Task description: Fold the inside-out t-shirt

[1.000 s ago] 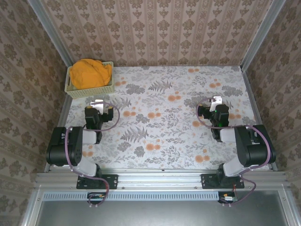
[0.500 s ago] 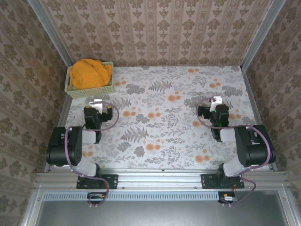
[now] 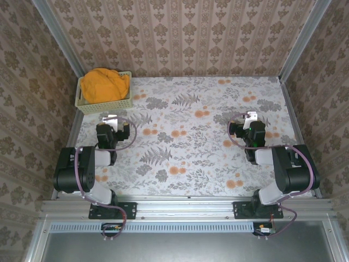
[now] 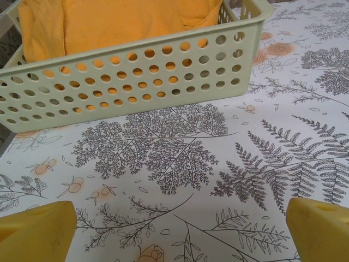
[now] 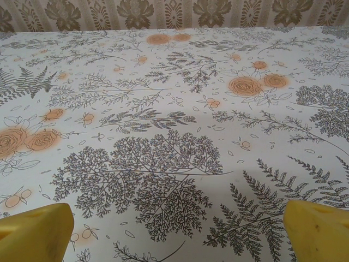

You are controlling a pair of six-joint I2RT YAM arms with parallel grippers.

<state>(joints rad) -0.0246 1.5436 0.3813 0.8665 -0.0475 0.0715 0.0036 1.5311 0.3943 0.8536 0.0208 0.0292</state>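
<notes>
Left pincer (image 4: 177, 226) and right pincer (image 5: 175, 228) both wide apart, empty, t-shirt (image 3: 104, 84) untouched in basket (image 3: 103, 105).

We see the orange-yellow t-shirt (image 3: 105, 85) bunched into a rounded heap inside a pale green lattice basket (image 3: 102, 105), which stands at the far left corner of the table (image 3: 207, 142). The shirt is crumpled, neither spread out nor folded flat, and it mounds up above the basket's rim. In the left wrist view we see its soft cloth filling the basket in broad creases, and its orange shows through the holes of the near wall.
</notes>
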